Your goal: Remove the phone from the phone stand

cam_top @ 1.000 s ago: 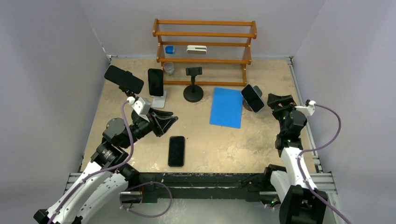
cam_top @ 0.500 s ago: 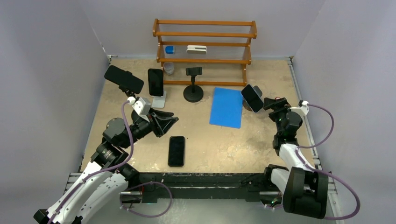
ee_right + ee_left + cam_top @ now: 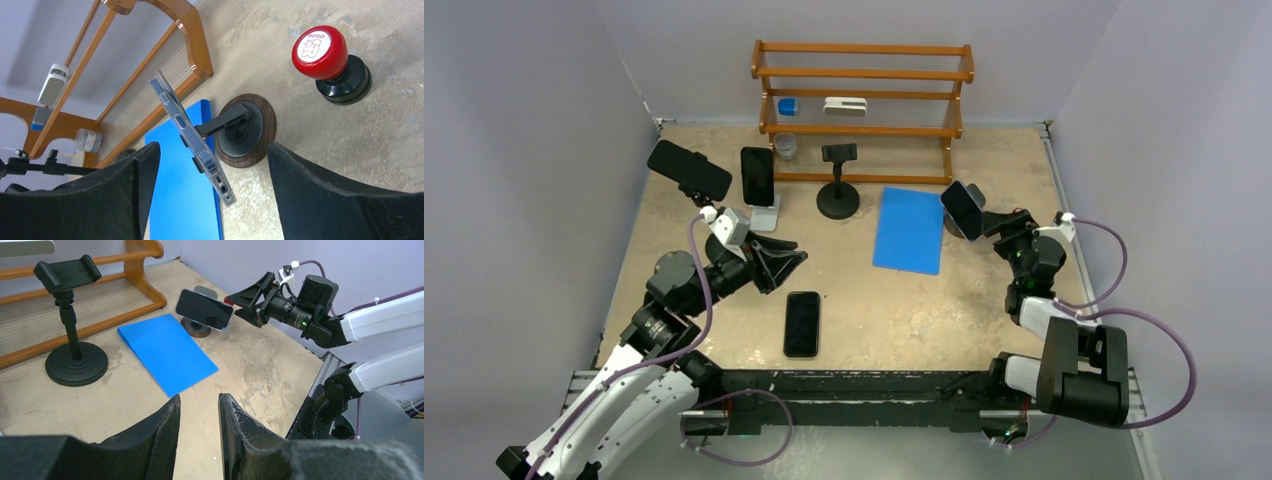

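left fingers (image 3: 159, 440): mine, narrow gap, nothing between them, hovering over the surface (image 3: 864, 300) left of centre
far-left phone (image 3: 689, 170): black, raised on a holder at the far left
upright phone (image 3: 758, 176): on a white stand, just right of the far-left phone
flat phone (image 3: 802, 323): black, lying on the surface near-right of my left fingers, apart from them
clamp stand (image 3: 838, 182): black, round base, nothing in it, in front of the wooden rack (image 3: 862, 72)
blue folder (image 3: 910, 229): lying flat between the clamp stand and the phone stand
phone (image 3: 192, 137): tilted, mounted on the phone stand (image 3: 243, 131), far right of the surface; not removed yet
phone stand base: round, wood-rimmed, by the folder's far right corner
right fingers (image 3: 325, 192): spread wide, holding nothing, pointed at the phone's right edge, tips just beside it, not pinching
red stamp (image 3: 320, 50): "GOOD" on top, near the phone stand, apart from it
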`<action>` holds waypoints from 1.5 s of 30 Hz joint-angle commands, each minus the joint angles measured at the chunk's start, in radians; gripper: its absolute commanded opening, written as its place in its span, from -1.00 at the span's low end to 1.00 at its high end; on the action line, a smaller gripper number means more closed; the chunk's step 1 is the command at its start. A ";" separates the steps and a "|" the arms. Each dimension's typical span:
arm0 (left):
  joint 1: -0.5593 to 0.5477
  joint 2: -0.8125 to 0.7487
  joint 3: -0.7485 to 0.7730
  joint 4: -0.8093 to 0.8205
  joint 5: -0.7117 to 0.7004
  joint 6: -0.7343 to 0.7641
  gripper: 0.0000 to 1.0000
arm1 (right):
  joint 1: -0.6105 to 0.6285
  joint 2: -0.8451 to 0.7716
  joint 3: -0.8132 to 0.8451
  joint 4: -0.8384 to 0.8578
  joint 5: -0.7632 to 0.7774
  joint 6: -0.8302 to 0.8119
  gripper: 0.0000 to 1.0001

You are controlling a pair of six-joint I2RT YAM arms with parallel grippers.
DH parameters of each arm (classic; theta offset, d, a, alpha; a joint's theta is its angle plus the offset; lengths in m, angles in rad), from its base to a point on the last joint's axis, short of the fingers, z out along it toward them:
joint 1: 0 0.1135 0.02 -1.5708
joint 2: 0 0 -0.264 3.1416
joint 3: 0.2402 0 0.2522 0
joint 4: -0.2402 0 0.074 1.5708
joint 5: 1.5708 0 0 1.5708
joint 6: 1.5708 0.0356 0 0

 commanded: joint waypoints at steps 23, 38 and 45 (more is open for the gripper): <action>0.005 0.015 -0.001 0.053 0.024 -0.007 -0.37 | 0.012 0.220 0.031 0.264 -0.130 0.011 0.07; 0.006 0.017 -0.002 0.052 0.026 -0.010 -0.37 | 0.018 0.167 0.014 0.268 -0.141 -0.005 -0.56; 0.005 0.015 -0.002 0.052 0.027 -0.012 -0.37 | 0.021 0.139 0.014 0.257 -0.144 -0.022 -0.94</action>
